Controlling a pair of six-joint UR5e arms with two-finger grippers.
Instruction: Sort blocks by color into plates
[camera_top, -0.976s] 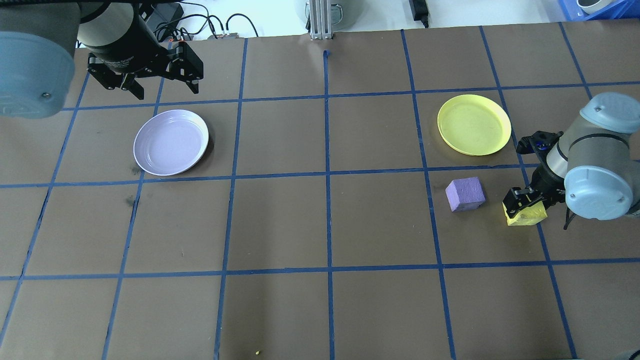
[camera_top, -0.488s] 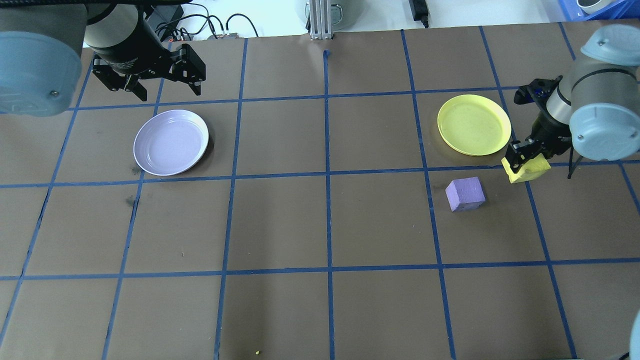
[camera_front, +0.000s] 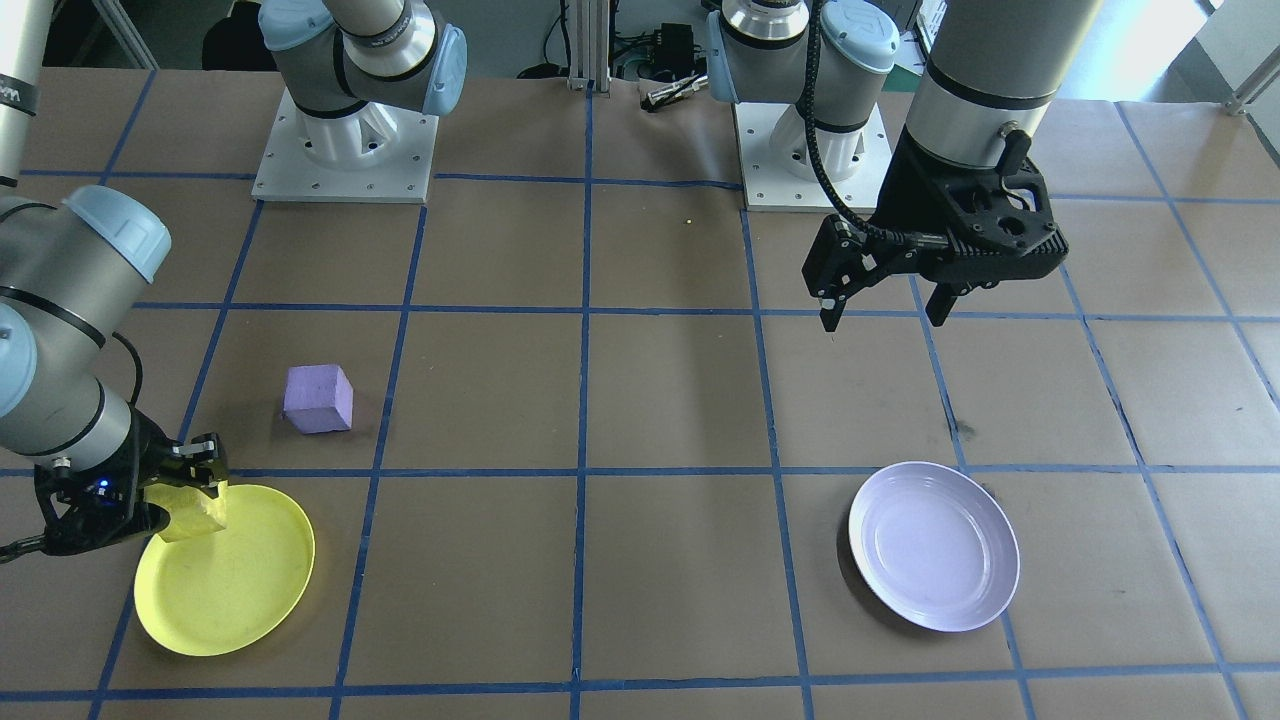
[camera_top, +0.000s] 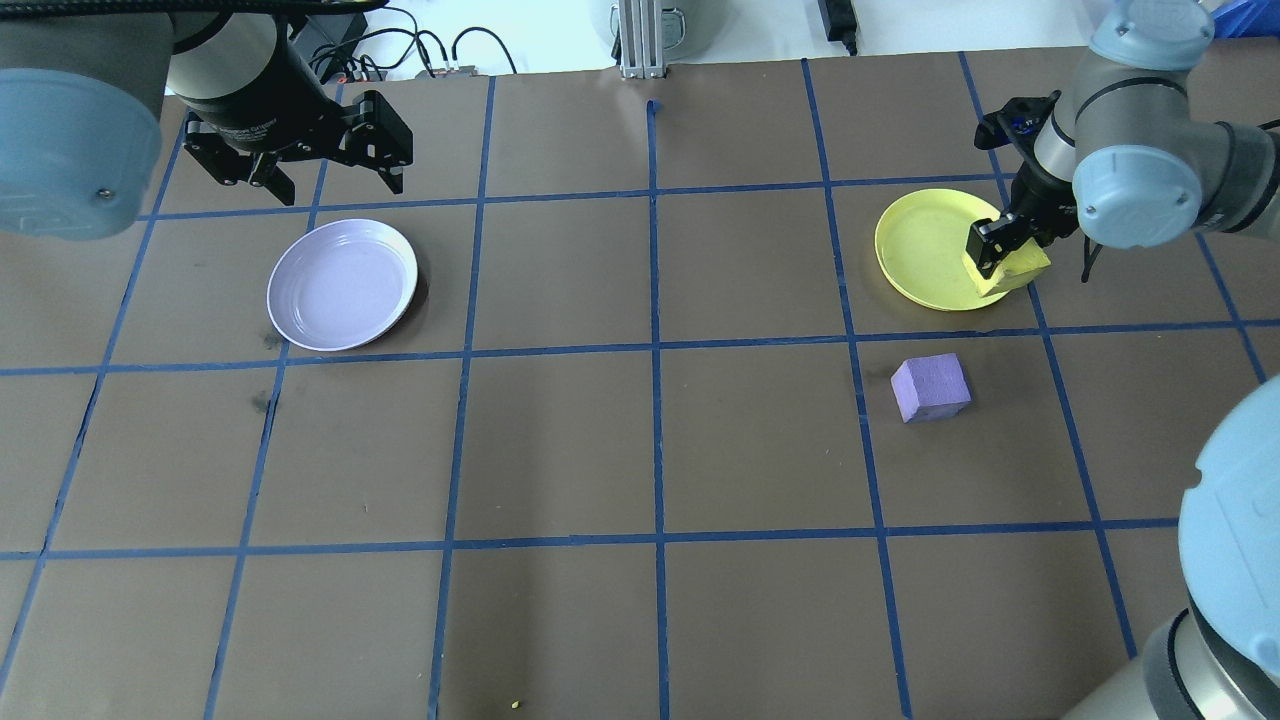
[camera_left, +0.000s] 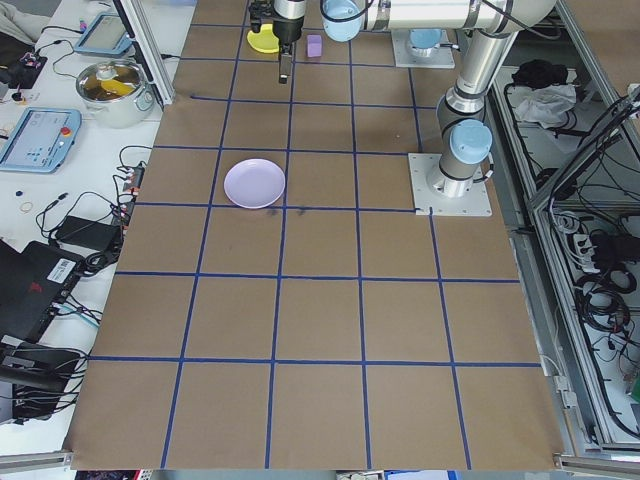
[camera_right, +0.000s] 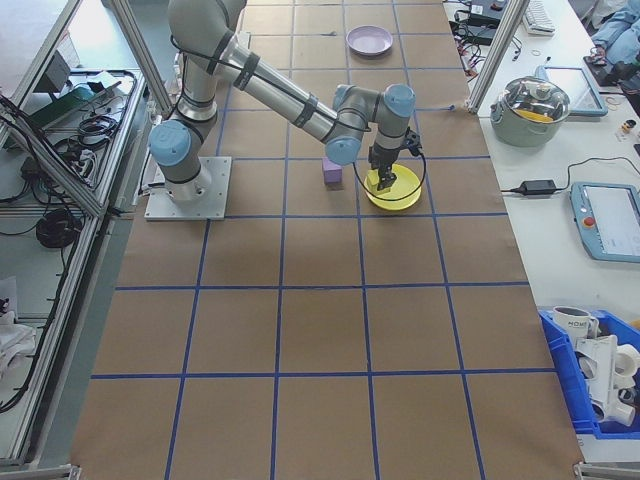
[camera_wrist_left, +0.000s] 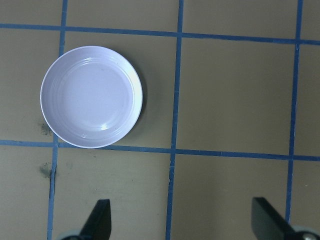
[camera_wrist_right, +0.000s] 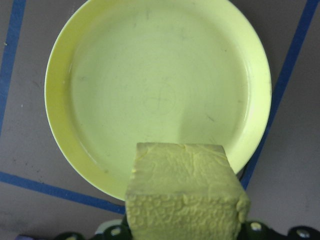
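Overhead exterior: right pincer (camera_top: 1003, 262) clamps yellow block (camera_top: 1012, 272) over yellow plate (camera_top: 925, 250); left pincer (camera_top: 300, 180) gapes wide, empty.

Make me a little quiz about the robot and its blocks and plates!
1. True or false: the purple block lies in the lavender plate.
2. What is the right gripper holding? A) yellow block B) purple block C) nothing
3. Fill in: the left gripper hangs open, holding ____.

Key:
1. False; it sits on the table.
2. A; held over the yellow plate's rim.
3. nothing
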